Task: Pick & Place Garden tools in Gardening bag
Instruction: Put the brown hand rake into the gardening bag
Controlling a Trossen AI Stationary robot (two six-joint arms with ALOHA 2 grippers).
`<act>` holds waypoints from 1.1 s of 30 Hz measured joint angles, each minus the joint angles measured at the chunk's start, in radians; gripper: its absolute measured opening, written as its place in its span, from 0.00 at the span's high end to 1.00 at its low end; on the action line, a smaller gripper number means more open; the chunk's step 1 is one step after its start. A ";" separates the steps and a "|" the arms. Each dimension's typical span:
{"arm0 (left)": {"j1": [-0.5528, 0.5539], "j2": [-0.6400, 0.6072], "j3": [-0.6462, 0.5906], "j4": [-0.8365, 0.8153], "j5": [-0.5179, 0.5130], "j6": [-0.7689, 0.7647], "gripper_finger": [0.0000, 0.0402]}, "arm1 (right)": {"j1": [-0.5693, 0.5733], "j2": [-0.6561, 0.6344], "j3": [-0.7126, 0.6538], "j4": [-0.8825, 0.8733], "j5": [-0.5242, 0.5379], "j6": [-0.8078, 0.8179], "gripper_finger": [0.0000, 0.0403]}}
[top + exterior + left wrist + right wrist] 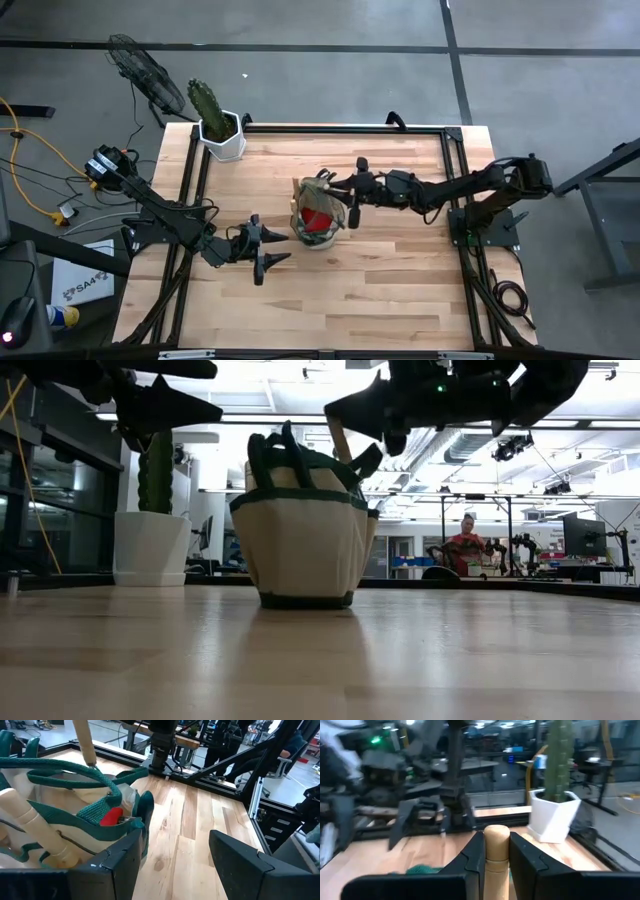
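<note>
The tan gardening bag [314, 216] with green trim stands upright on its base at the table's middle; it also shows in the low view [300, 535] and the left wrist view [75, 827]. Wooden handles [30, 822] and a red piece [111, 816] sit inside it. My right gripper [340, 190] is over the bag's far right rim, shut on a wooden-handled tool [496, 851]. My left gripper [265, 247] is open and empty, just left of the bag and above the table. My right gripper pinches the tool's wooden handle near its free end [496, 865] between its two fingers. The fingers come about level from the table's right and lie across the handle. The handle [340, 440] slants down into the bag's mouth; its lower end is hidden inside.
A potted cactus in a white hexagonal pot [222, 135] stands at the far left corner. A black frame [455, 180] runs along the table's edges. Bare wood lies in front of and to the right of the bag. A person [466, 540] sits far behind the table.
</note>
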State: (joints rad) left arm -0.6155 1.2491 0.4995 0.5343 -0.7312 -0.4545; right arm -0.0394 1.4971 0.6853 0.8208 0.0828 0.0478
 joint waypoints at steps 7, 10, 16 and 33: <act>0.000 0.000 0.000 0.028 -0.019 0.002 0.44 | 0.048 0.015 0.000 0.025 0.193 0.035 0.88; 0.000 0.000 0.000 0.057 -0.020 0.005 0.44 | 0.068 0.054 0.000 0.070 0.222 0.043 0.88; 0.000 0.034 0.001 0.132 -0.025 0.020 0.44 | 0.087 0.185 0.002 0.243 0.240 0.065 0.88; 0.037 0.277 0.220 0.174 -0.009 0.111 0.44 | 0.099 0.252 0.002 0.382 0.256 0.080 0.88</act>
State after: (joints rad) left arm -0.5788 1.5257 0.7199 0.7082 -0.7404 -0.3432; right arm 0.0593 1.7491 0.6868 1.2032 0.3391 0.1276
